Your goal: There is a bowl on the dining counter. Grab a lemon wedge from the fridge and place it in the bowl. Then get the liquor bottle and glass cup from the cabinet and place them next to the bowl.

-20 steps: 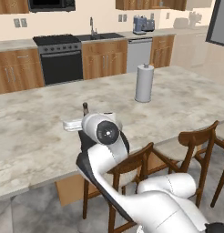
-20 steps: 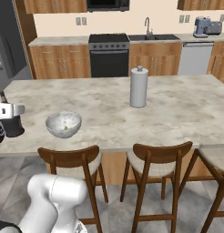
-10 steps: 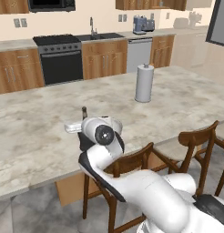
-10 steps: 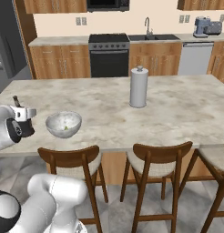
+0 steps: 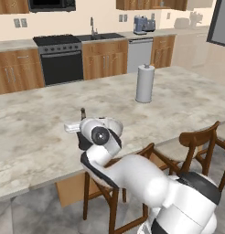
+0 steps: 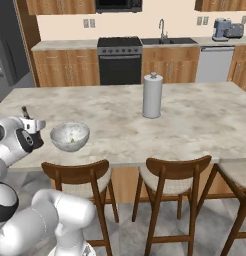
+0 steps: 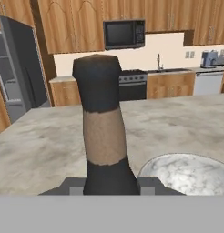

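White arm low, bent | end effector (image 7: 109,184) apparently gripping liquor bottle (image 7: 102,132) upright | beside bowl (image 6: 70,136)

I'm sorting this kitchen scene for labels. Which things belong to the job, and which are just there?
Job:
bowl
lemon wedge inside it
liquor bottle, in the gripper
dining counter

Bystanders:
paper towel roll
chairs
stove
fridge

liquor bottle (image 7: 104,136) base hidden below frame (neck visible), bowl (image 7: 191,173) cut off
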Controlling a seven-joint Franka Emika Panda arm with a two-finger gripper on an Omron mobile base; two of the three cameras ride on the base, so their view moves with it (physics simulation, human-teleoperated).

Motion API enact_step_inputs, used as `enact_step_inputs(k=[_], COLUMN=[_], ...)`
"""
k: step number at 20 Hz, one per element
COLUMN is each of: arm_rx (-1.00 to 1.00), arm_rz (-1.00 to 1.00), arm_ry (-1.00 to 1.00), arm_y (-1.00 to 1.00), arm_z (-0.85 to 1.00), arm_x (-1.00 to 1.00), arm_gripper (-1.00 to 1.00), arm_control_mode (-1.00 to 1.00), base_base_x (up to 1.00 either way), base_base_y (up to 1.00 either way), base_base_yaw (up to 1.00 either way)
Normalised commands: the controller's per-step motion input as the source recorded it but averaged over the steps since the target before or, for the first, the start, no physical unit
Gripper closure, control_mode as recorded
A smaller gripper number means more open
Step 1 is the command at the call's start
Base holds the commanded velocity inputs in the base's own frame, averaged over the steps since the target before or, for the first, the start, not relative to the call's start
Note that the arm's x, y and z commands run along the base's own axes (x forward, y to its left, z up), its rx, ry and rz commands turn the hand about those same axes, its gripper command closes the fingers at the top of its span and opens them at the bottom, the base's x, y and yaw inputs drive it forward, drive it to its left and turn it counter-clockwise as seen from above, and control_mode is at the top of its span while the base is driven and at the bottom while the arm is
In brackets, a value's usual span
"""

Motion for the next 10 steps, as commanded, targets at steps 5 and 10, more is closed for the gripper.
enact_step_inputs(k=[5, 10], arm_rx=[0.00, 0.00], arm_rz=[-0.06, -0.05], arm_ry=[0.02, 0.01], arm_y=[0.27, 0.33], arm_z=[-0.12, -0.09], arm_x=[0.07, 0.01], arm_gripper=[1.00, 1.00], arm_control_mode=[-1.00, -1.00], base_base_x=[0.00, 0.00], base_base_y=[0.00, 0.00], base_base_yaw=[0.00, 0.00])
